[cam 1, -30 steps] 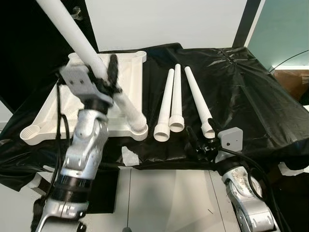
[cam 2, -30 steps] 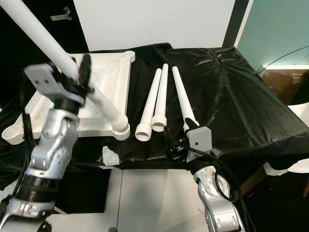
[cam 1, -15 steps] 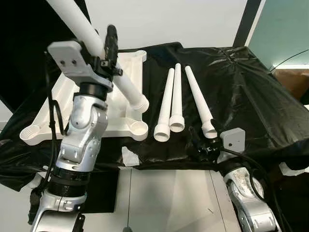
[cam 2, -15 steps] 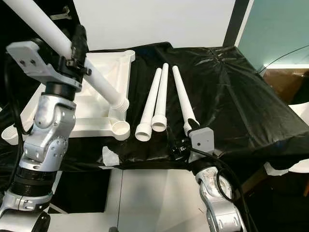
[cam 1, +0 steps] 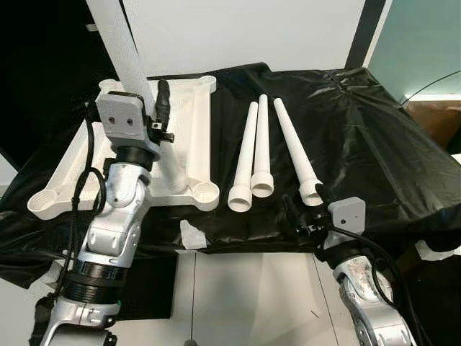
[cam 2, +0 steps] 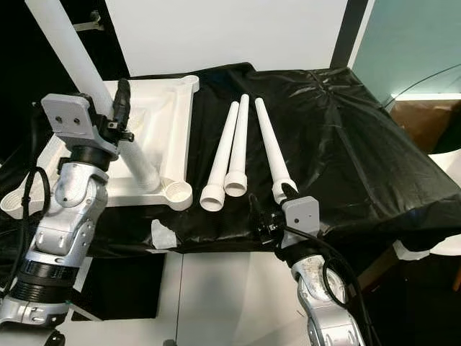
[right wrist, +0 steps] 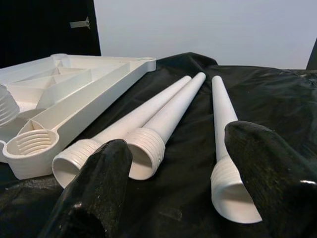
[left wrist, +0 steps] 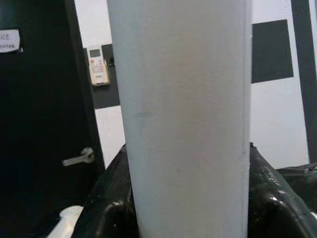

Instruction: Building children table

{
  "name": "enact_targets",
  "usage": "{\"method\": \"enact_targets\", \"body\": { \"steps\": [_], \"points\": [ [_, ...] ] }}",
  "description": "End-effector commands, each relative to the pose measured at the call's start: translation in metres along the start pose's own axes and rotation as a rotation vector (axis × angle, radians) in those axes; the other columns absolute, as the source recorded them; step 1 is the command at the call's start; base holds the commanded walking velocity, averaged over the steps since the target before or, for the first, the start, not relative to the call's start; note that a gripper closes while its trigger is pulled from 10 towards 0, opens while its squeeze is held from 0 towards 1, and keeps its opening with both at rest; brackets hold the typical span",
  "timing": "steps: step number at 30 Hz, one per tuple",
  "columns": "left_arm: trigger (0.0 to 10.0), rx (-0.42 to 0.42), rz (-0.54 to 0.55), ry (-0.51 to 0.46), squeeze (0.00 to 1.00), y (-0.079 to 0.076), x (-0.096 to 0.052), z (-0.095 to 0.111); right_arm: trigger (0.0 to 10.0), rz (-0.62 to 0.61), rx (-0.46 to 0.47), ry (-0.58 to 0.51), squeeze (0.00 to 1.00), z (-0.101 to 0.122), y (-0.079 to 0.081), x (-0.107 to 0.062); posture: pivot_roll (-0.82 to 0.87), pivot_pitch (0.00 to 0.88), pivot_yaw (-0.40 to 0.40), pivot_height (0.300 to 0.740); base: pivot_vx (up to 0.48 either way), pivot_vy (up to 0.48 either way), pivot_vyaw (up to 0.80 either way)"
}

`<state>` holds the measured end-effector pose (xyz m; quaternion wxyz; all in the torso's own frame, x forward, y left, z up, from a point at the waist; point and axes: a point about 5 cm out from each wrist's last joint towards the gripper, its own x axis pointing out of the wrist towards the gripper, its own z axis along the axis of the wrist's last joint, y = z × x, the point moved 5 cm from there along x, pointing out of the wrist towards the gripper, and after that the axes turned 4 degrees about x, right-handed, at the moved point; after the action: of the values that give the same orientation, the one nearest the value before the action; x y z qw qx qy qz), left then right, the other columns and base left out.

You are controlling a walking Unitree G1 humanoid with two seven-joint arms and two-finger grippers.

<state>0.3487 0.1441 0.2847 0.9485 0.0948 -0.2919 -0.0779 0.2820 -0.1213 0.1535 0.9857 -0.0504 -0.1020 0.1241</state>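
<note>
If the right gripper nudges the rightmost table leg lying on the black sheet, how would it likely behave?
The rightmost table leg is round and tapered, so it would probably roll in a curve. It looks like hollow plastic, likely stiff and light. The wrinkled black sheet may slow it.

The tabletop [cam 1: 194,122] is lying upside down on the left part of the sheet [cam 1: 360,144], its corner sockets facing up. Three legs [cam 1: 263,148] are lying side by side on the sheet just right of it (threaded ends toward the robot). A fourth leg [cam 1: 119,43] is standing tilted over the tabletop.
</note>
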Motion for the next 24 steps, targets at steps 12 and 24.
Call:
{"method": "enact_targets", "body": {
  "steps": [12, 24],
  "points": [
    [10.0, -0.013, -0.018, 0.031, 0.00, -0.003, -0.019, -0.008, 10.0, 0.010, 0.000, -0.011, 0.00, 0.003, 0.001, 0.005, -0.08, 0.005, 0.029, 0.740, 0.000, 0.000, 0.00],
    [10.0, -0.086, -0.007, -0.079, 0.00, 0.031, -0.017, 0.034, 10.0, 0.016, -0.006, -0.001, 0.00, -0.001, 0.000, 0.006, -0.07, 0.001, 0.019, 0.740, 0.000, 0.000, 0.00]
  ]
}}
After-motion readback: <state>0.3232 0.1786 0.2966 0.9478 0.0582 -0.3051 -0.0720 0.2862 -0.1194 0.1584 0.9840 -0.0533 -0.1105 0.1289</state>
